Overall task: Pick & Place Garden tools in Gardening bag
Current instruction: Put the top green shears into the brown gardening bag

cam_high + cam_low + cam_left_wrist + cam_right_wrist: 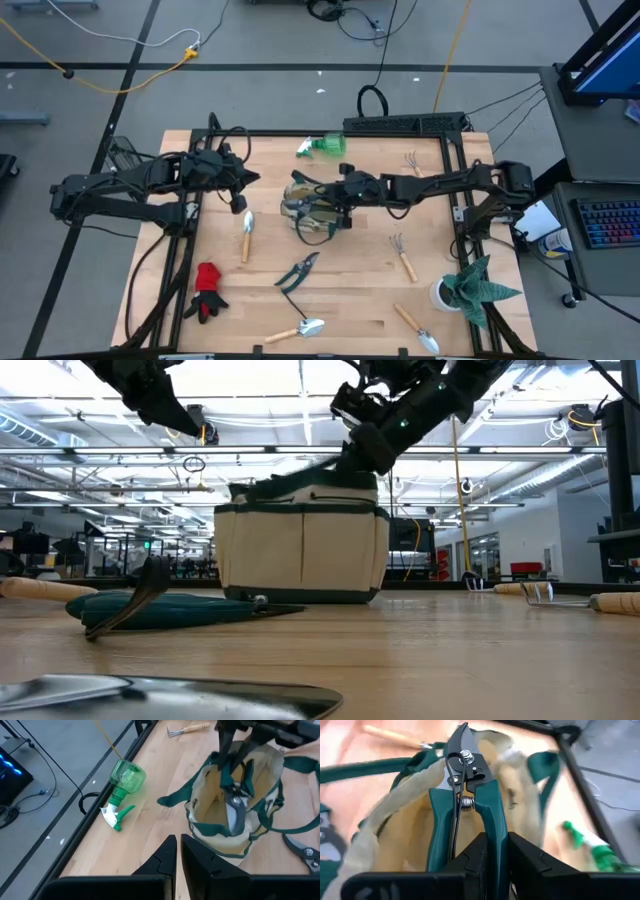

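Observation:
The cream-and-green gardening bag (pixel 312 215) stands upright on its base near the table's middle; it also shows in the low view (pixel 300 545). My right gripper (pixel 495 842) is over the bag's open top, shut on green-handled pruning shears (pixel 462 785) whose blades point down into the bag (pixel 235 815). My left gripper (pixel 177 855) is shut and empty, above the table left of the bag (pixel 240 185). A green spray bottle (pixel 322 147) lies on its side behind the bag. My right gripper pinches one green handle of the shears (pixel 492 820) between its two fingers; the other handle (pixel 437 820) lies outside them. The fingers come in slanted from the right, pointing left and down along the shears. The shears hang blades down inside the bag's mouth; whether they touch the bag's bottom is hidden.
On the table lie a second pair of shears (pixel 298 272), a trowel (pixel 246 235) left of the bag, two trowels near the front edge (pixel 300 328) (pixel 415 328), two fork-rakes (pixel 402 255) (pixel 413 162) and a red glove (pixel 208 290). A potted plant (pixel 470 285) stands front right.

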Motion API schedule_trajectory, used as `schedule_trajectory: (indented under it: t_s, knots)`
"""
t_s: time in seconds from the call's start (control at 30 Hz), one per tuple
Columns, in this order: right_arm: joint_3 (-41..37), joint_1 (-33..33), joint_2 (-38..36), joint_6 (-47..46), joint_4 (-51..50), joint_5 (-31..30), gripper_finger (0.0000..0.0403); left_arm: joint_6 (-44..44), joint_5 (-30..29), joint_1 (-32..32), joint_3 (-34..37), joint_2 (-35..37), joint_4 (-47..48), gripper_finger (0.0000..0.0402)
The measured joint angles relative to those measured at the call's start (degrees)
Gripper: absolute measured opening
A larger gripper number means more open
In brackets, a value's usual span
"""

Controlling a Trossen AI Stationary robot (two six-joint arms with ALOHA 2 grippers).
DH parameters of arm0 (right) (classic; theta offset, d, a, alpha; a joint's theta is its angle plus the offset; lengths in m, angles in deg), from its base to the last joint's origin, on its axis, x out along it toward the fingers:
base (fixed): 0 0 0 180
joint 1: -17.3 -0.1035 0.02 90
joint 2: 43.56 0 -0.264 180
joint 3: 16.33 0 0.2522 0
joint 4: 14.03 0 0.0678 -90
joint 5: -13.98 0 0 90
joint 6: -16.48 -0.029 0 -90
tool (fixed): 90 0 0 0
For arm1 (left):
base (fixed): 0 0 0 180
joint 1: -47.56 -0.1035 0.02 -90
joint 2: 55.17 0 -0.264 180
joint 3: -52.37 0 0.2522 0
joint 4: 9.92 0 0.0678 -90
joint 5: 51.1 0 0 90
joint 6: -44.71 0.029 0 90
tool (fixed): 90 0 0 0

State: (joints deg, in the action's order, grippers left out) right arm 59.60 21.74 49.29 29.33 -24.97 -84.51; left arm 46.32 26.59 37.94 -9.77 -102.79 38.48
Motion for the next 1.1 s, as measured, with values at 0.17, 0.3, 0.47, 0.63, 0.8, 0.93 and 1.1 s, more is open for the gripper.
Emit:
schedule_trajectory:
  t_s: [0.17, 0.3, 0.47, 0.63, 0.8, 0.93, 1.1]
  knots:
    - [0.0, -0.1, -0.6, -1.2, -3.0, -3.9, 0.0054, 0.0, 0.0, 0.0, 0.0, 0.0, 0.0, 0.0031]
    - [0.0, 0.0, -0.6, -1.7, -4.6, -3.9, 0.0054, -0.1, 0.0, 0.0, 0.0, 0.0, 0.0, 0.0031]
    - [0.0, 0.0, -0.6, -1.5, -4.9, -3.3, 0.0054, -0.2, 0.0, 0.0, 0.0, 0.0, 0.0, 0.0031]
    - [0.0, 0.0, -0.6, 1.4, -4.8, 4.7, 0.0054, -0.2, 0.0, 0.0, 0.0, 0.0, -0.1, 0.0031]
    - [-0.5, -0.1, -0.6, 3.2, -4.7, 7.0, 0.0054, -0.1, 0.0, 0.0, 0.0, 0.0, -0.1, 0.0031]
    - [-1.6, 0.0, -0.6, 3.6, -4.3, 7.1, 0.0054, -0.1, 0.0, 0.0, 0.0, 0.0, -0.1, 0.0031]
    - [-3.6, -0.3, -0.6, 6.5, -4.4, 7.2, 0.0054, -0.1, 0.0, 0.0, 0.0, 0.0, -0.1, 0.0031]
